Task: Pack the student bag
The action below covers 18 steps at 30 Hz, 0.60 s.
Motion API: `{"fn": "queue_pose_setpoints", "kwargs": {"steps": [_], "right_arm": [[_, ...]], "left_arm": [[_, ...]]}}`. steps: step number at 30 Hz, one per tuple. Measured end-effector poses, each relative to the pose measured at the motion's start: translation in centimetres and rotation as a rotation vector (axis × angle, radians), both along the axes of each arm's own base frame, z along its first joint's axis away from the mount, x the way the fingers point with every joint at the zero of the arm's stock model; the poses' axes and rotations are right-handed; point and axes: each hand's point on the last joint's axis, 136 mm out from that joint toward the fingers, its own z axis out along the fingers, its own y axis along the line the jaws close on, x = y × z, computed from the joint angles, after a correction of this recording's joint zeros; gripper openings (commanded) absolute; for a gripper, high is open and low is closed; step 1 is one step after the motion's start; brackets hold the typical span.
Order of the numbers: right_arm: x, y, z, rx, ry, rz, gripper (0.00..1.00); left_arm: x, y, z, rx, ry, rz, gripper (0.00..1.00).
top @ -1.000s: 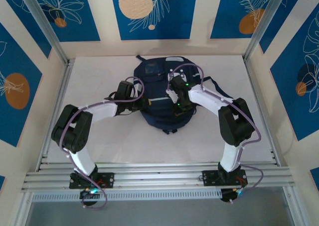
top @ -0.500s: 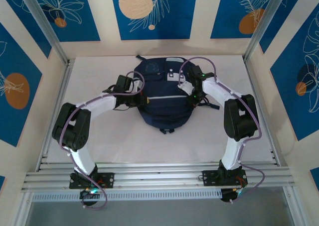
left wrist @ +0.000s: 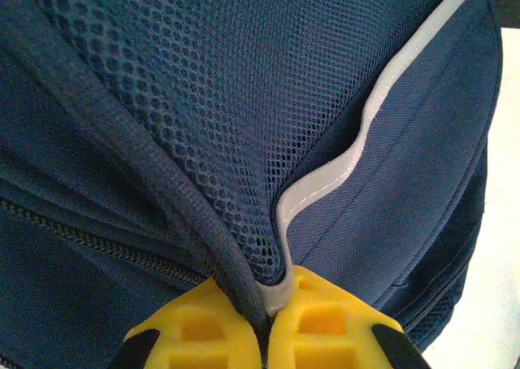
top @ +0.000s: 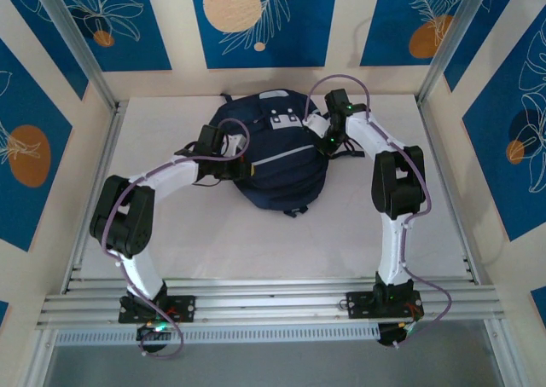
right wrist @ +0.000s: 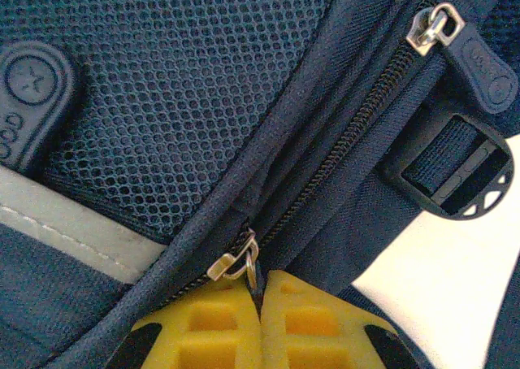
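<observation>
The student bag (top: 273,161) lies upper centre, with open white surface (top: 213,251) below it. Left jaws pinch its mesh-pocket edge (left wrist: 195,223); right jaws pinch a zipper pull (right wrist: 234,263).

We see the navy bag (top: 281,182) lying on the table (top: 196,233), 1 grey stripe across it, grey patch at its far end.

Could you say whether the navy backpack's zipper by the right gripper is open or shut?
Shut where visible: dark zipper teeth mesh between silver sliders.
</observation>
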Motion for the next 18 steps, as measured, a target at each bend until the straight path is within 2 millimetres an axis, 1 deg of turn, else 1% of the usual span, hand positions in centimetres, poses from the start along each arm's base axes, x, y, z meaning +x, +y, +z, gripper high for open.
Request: {"fn": "queue_pose_setpoints", "kwargs": {"steps": [3,7,11,12,15,18], "right_arm": [[0.0,0.1,-0.1,0.006,0.005,-0.006,0.0],[0.0,0.2,-0.6,0.017,0.021,-0.023,0.04],[0.1,0.5,-0.9,0.048,0.052,-0.079,0.15],[0.2,0.6,-0.7,0.064,0.059,-0.103,0.17],[0.6,0.7,0.4,0.126,0.068,-0.175,0.29],[1.3,0.1,1.5,0.194,0.054,-0.257,0.4]], "left_arm": [[0.0,0.0,0.0,0.003,-0.001,-0.005,0.0],[-0.1,0.1,-0.1,0.007,-0.003,-0.009,0.0],[-0.1,0.2,-0.3,0.011,-0.004,-0.013,0.0],[-0.2,0.3,-0.3,0.013,-0.004,-0.012,0.0],[-0.2,0.6,-0.5,0.017,0.006,-0.006,0.0],[-0.5,1.2,-0.8,0.028,0.031,0.002,0.0]]}}
